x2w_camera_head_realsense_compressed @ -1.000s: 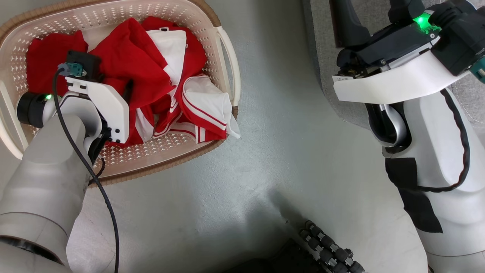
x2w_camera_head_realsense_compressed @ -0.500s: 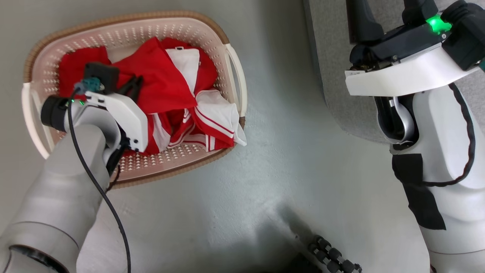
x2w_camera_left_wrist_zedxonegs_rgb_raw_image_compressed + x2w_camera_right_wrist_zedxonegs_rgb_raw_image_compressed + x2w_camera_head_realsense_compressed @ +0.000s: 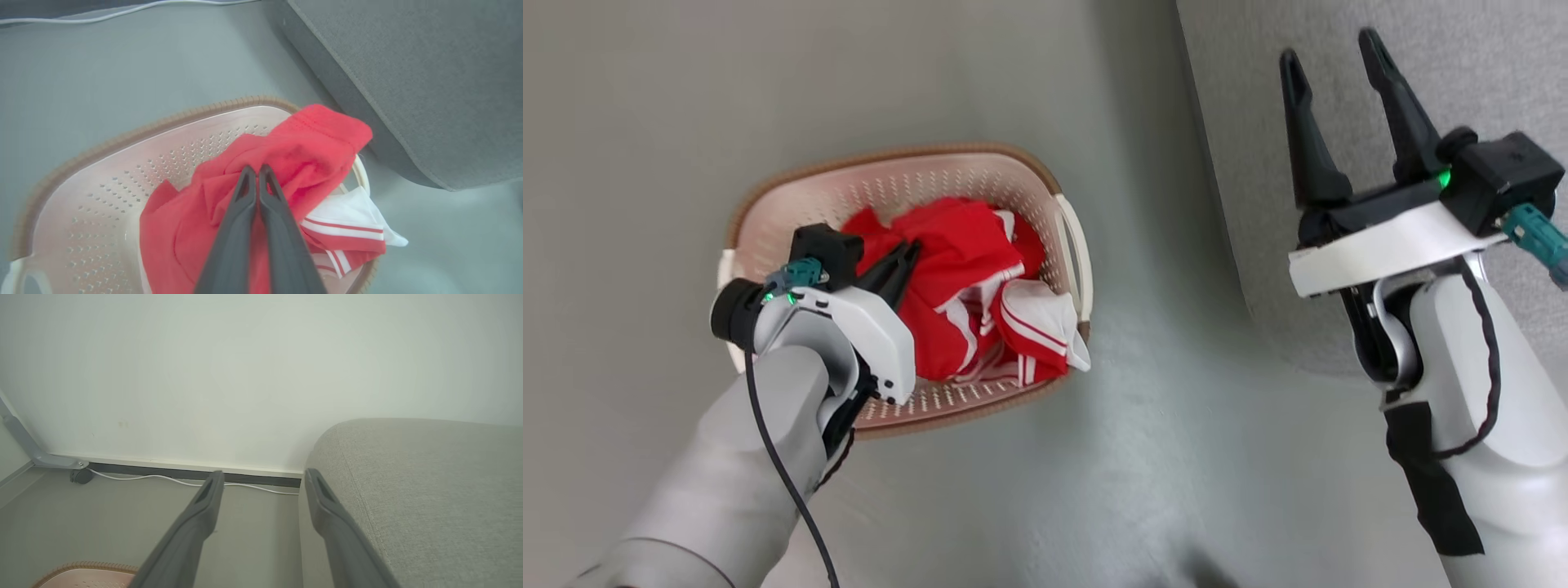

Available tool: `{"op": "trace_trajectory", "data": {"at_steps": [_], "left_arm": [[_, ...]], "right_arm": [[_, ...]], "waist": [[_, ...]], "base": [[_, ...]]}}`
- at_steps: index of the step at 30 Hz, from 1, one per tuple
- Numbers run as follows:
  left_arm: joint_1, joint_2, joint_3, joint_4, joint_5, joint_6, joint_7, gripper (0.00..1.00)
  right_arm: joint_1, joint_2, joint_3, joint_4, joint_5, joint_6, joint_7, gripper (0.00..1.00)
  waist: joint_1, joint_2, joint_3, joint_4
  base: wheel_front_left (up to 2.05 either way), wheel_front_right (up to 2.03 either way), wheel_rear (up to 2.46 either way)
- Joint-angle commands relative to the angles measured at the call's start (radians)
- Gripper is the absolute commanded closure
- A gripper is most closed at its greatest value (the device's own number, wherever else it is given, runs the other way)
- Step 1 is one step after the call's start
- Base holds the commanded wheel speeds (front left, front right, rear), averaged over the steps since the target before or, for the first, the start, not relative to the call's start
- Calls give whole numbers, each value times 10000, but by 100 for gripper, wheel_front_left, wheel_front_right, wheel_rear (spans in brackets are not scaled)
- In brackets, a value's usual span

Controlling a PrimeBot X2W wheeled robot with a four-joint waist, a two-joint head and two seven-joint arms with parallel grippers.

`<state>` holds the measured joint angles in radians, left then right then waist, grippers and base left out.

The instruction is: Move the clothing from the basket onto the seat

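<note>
While hanging just above the basket, pinches a red fold of the clothing with the left gripper, both dark fingers pressed close together and the cloth bunched up around the tips. Looks the same from the left wrist: two fingers close side by side, soft red cloth puffed up right behind them. Leaves the rest of the red and white pile sitting inside the cream basket, with one white corner with red stripes flopped over the brown rim on the side toward the seat. Under the basket, grey floor, and a strip of it between the basket and the big grey seat. Farther over, holds the right gripper up above the edge of the seat, long fingers spread wide apart and gripping nothing. Beyond those fingers, from the right wrist: the round grey end of the seat on one side, and a thin white cable along the bottom of a pale wall at the very back.
</note>
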<state>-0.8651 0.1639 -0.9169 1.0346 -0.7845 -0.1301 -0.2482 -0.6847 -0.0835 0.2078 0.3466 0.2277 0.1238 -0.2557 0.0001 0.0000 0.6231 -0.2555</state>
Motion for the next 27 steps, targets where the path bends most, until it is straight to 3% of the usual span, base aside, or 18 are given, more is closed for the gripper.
{"op": "trace_trajectory", "data": {"at_steps": [1, 17, 27], "left_arm": [[247, 177, 321, -360, -28, -6, -128, 100], [2879, 158, 2201, -2888, 1353, -6, -134, 100], [2945, 426, 2531, -4362, 1820, -6, -135, 100]], "right_arm": [[468, -71, 58, -97, -133, 69, -61, 0], [2670, -475, -133, 859, -127, 69, -61, 0], [3279, -523, -119, 1120, -15, 69, -61, 0]], "waist": [[-1, 0, -924, 515], [-1, 0, -4460, 1525], [-1, 0, -5343, 1888]], "base": [[0, 0, 0], [0, 0, 0], [0, 0, 0]]}}
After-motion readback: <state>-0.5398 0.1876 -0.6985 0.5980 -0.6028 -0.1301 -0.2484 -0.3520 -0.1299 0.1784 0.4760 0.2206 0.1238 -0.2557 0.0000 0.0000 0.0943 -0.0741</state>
